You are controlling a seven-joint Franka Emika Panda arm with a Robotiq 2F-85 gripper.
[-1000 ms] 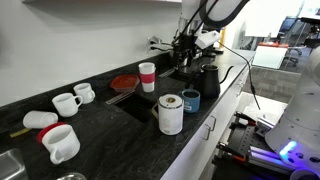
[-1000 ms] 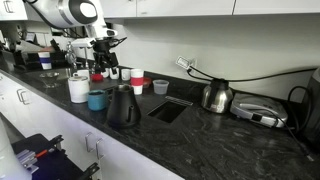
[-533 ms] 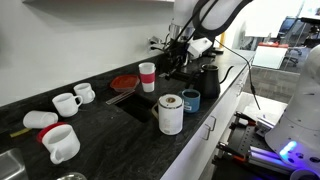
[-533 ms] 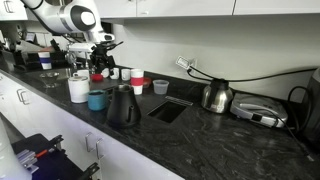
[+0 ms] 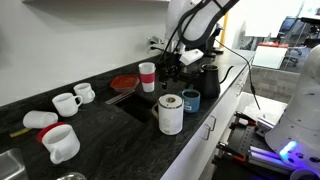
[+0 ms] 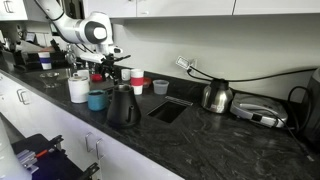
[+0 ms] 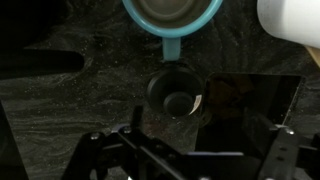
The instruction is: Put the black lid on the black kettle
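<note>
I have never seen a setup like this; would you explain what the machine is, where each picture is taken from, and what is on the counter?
It is a single robot arm at a black stone counter. Two pictures come from cameras standing apart from it; the dark third comes from a camera on its wrist, looking down past its tool. The tool is open and holds nothing. Near it stand the black kettle, a teal mug and a white jug. Farther off are white mugs, a red plate and a steel kettle. I can pick out the black lid.
</note>
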